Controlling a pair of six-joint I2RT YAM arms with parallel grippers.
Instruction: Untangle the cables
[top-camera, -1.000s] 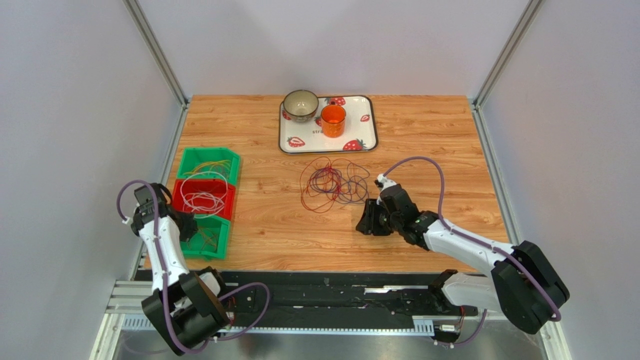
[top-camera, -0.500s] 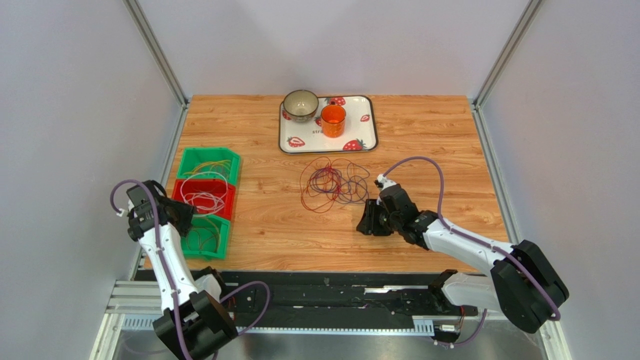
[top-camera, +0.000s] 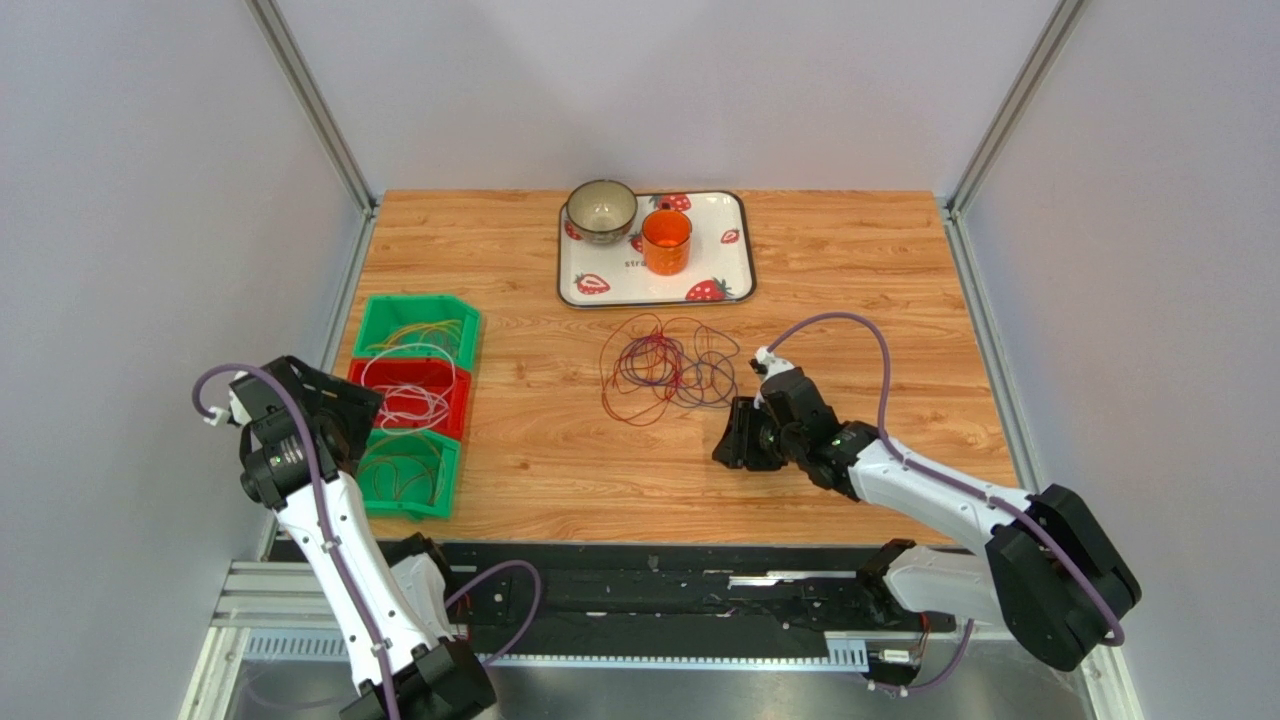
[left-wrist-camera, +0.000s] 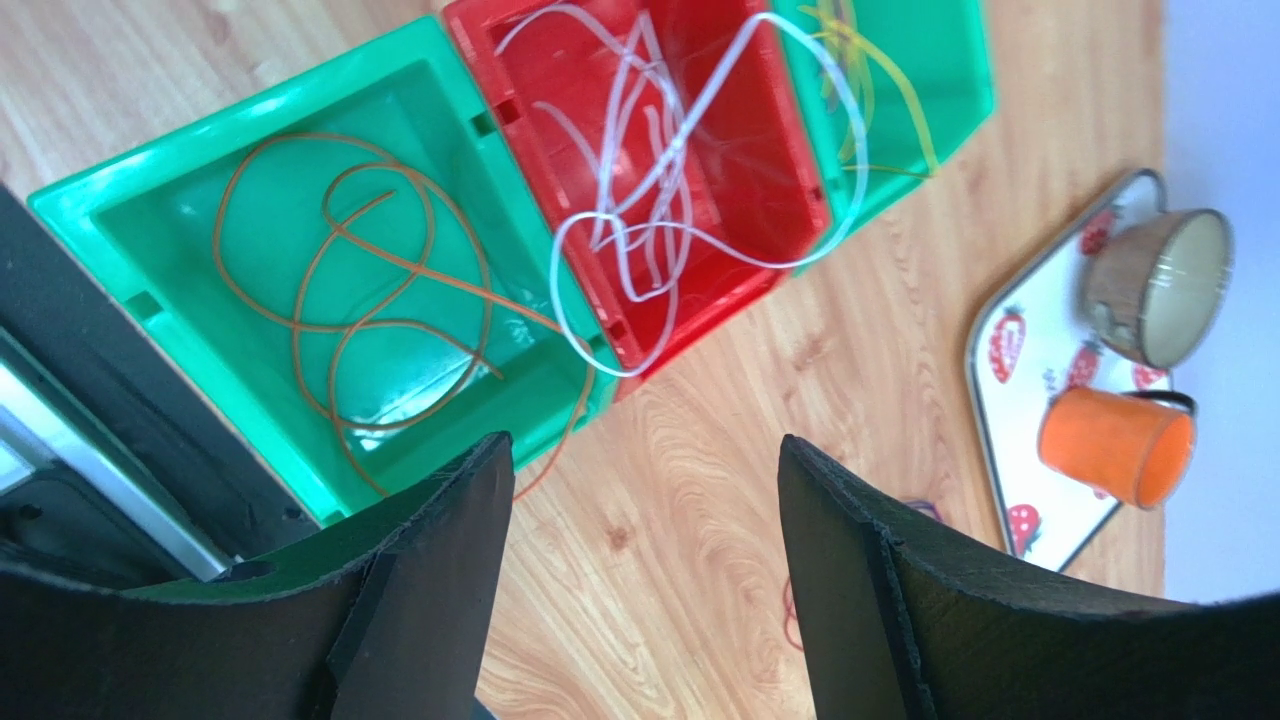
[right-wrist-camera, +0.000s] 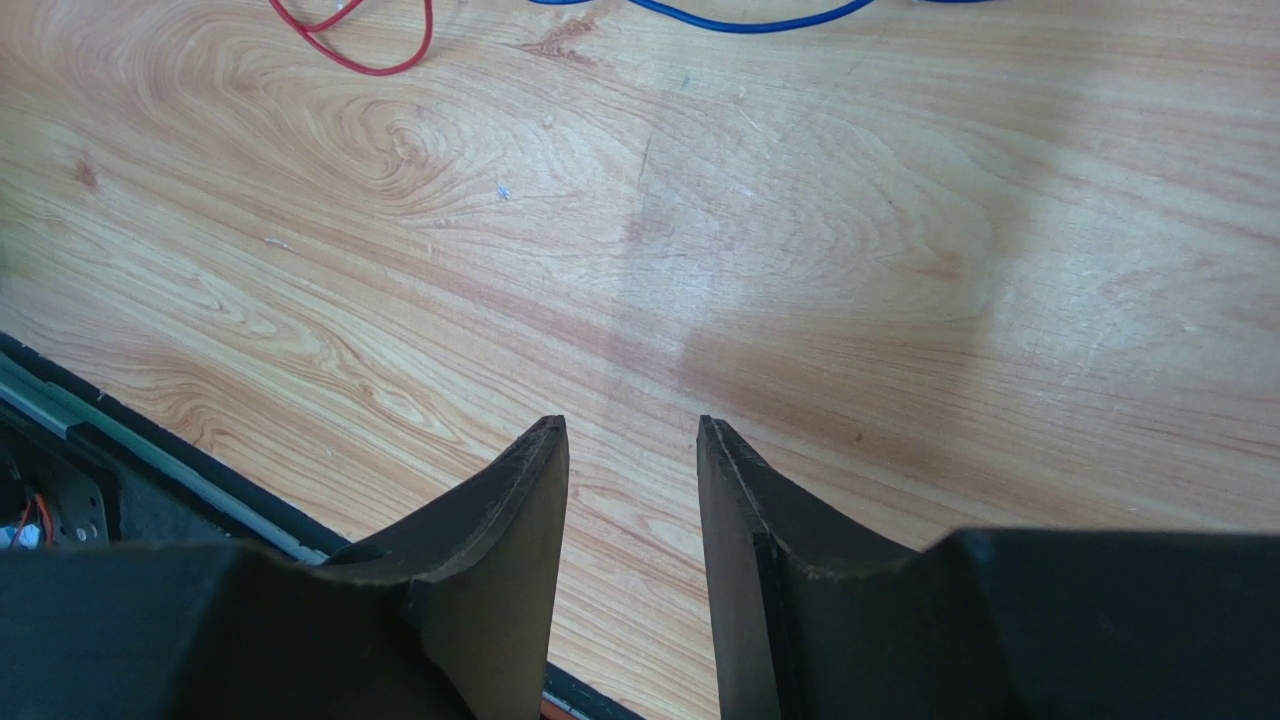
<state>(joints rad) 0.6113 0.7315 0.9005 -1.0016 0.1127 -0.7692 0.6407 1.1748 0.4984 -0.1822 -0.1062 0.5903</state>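
Mid-table, the cables (top-camera: 666, 368) lie tangled, single strands hard to trace; more sit in the bins (top-camera: 370, 318). Left gripper (left-wrist-camera: 643, 450), right gripper (right-wrist-camera: 631, 428): jaws apart, empty. Right wrist view crops the tangle.

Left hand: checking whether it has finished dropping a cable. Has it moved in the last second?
Yes. In the top view the left hand shifted up, away from the near green bin.

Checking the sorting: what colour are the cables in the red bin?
White cables; left wrist view shows best.
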